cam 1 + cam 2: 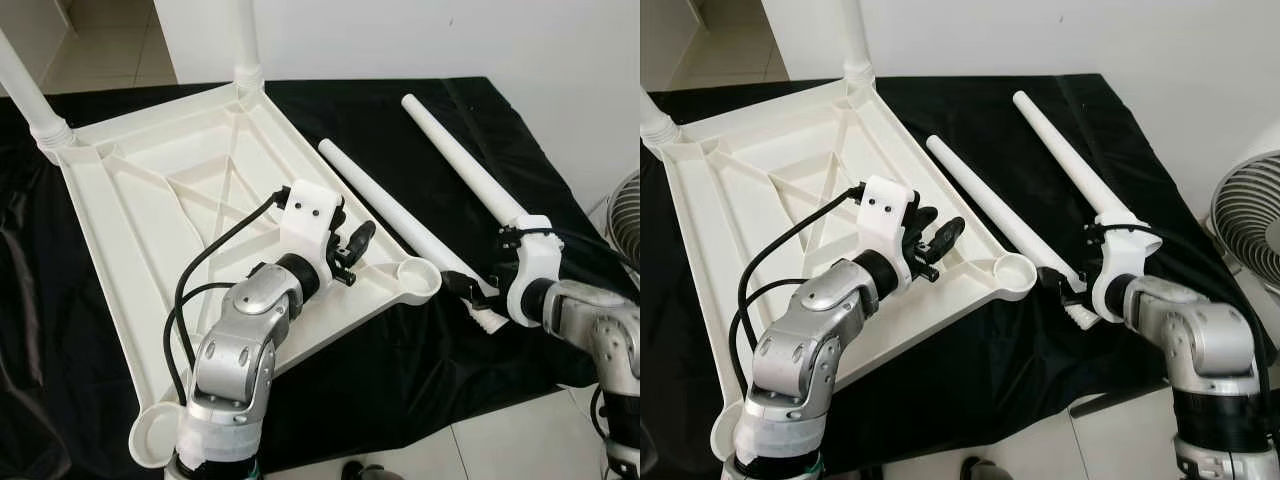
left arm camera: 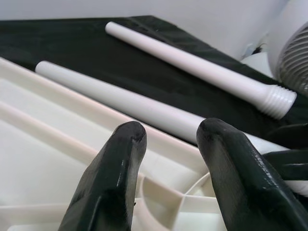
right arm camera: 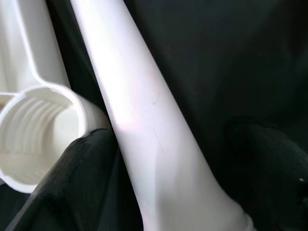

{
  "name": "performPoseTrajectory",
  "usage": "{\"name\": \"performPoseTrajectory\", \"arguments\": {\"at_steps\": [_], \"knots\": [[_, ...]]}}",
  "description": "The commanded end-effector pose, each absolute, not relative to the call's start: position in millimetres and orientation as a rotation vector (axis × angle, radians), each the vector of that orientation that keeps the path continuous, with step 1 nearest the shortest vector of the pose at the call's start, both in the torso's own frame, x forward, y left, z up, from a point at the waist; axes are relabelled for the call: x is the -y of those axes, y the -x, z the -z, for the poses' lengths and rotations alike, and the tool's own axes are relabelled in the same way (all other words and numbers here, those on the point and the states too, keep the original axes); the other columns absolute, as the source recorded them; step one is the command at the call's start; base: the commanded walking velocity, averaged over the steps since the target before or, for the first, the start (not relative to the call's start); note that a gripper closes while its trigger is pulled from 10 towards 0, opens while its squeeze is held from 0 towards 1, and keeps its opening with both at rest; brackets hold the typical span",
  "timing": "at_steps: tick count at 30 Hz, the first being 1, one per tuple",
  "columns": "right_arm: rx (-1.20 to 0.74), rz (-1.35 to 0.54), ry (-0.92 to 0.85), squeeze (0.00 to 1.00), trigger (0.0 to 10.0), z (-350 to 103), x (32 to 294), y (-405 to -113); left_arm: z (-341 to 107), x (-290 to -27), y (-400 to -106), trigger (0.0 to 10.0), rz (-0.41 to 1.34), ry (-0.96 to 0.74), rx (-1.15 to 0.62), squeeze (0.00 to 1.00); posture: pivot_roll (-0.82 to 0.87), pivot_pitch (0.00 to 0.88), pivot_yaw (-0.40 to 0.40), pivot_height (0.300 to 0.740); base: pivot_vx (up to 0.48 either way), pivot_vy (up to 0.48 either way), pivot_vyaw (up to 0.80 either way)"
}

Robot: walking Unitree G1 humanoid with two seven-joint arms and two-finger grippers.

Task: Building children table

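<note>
A: where's the right gripper (image 1: 470, 290) at?

B: straddling the near leg (image 1: 390, 207) by its threaded end, fingers either side (can't tell if it's actually squeezing). Leg lies on the black cloth (image 1: 480, 120), beside the upturned tabletop (image 1: 120, 200).

A: left gripper (image 1: 352, 252)?

B: spread apart, hovering over the tabletop's corner socket (image 1: 418, 279).

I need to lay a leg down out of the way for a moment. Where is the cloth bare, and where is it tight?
Bare black cloth lies along the near edge, below the tabletop and its empty corner socket. More lies between the two loose legs, the near leg and the far leg. It is tight at the socket, where the right gripper straddles the near leg beside the left gripper.
</note>
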State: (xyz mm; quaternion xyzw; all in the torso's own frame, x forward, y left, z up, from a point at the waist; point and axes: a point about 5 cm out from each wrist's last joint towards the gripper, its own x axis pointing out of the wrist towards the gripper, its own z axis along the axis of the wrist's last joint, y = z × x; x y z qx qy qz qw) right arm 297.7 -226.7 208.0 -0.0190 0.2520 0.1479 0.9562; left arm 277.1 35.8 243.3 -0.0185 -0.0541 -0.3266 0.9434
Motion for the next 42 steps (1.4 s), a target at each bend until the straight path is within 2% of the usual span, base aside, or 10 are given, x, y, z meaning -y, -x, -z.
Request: {"name": "performPoseTrajectory", "arguments": {"at_steps": [1, 12, 13, 14, 22, 24, 25, 26, 27, 42], "knots": [[-0.671, -0.320, 0.011, 0.00, 10.0, -185.7, 224.7, -294.7, -244.4, -28.7, -276.3, 10.0, 0.675, 0.076, 0.116, 0.00, -0.04, 0.172, -0.027, 0.740, 0.000, 0.000, 0.00], [-0.910, -0.342, 0.104, 0.00, 8.1, -172.3, 228.0, -294.4, -245.5, -24.6, -276.8, 10.0, 0.645, 0.107, 0.128, 0.00, -0.06, 0.179, -0.074, 0.740, 0.000, 0.000, 0.00], [-0.941, -0.343, 0.117, 0.00, 3.0, -169.3, 229.7, -293.0, -245.5, -24.4, -276.5, 10.0, 0.638, 0.112, 0.130, 0.00, -0.06, 0.182, -0.081, 0.740, 0.000, 0.000, 0.00], [-0.980, -0.331, 0.116, 0.00, 0.0, -166.8, 232.2, -291.9, -245.5, -24.3, -276.0, 10.0, 0.634, 0.118, 0.130, 0.00, -0.06, 0.184, -0.085, 0.740, 0.000, 0.000, 0.00], [-1.012, -0.303, 0.141, 0.00, 0.0, -164.0, 239.7, -294.7, -244.3, -24.7, -275.1, 10.0, 0.634, 0.118, 0.130, 0.00, -0.06, 0.188, -0.085, 0.740, 0.000, 0.000, 0.00], [-0.872, -0.293, 0.117, 0.00, 4.8, -173.8, 238.8, -305.9, -243.9, -26.3, -275.0, 10.0, 0.637, 0.110, 0.127, 0.00, -0.05, 0.188, -0.068, 0.740, 0.000, 0.000, 0.00], [-0.872, -0.293, 0.117, 0.00, 4.8, -173.8, 238.8, -305.9, -243.9, -26.3, -275.0, 10.0, 0.637, 0.110, 0.127, 0.00, -0.05, 0.188, -0.068, 0.740, 0.000, 0.000, 0.00], [-0.801, -0.293, 0.105, 0.00, 9.6, -179.5, 237.4, -310.5, -243.7, -27.1, -275.0, 10.0, 0.639, 0.106, 0.127, 0.00, -0.04, 0.187, -0.060, 0.740, 0.000, 0.000, 0.00], [-0.759, -0.294, 0.098, 0.00, 10.0, -183.1, 236.5, -313.0, -243.6, -27.6, -275.0, 10.0, 0.640, 0.104, 0.127, 0.00, -0.04, 0.187, -0.060, 0.740, 0.000, 0.000, 0.00], [-0.250, -0.316, 0.060, 0.00, 10.0, -228.2, 231.7, -326.1, -244.6, -32.4, -277.5, 10.0, 0.695, 0.075, 0.143, 0.00, -0.04, 0.163, -0.005, 0.740, 0.000, 0.000, 0.00]]}}
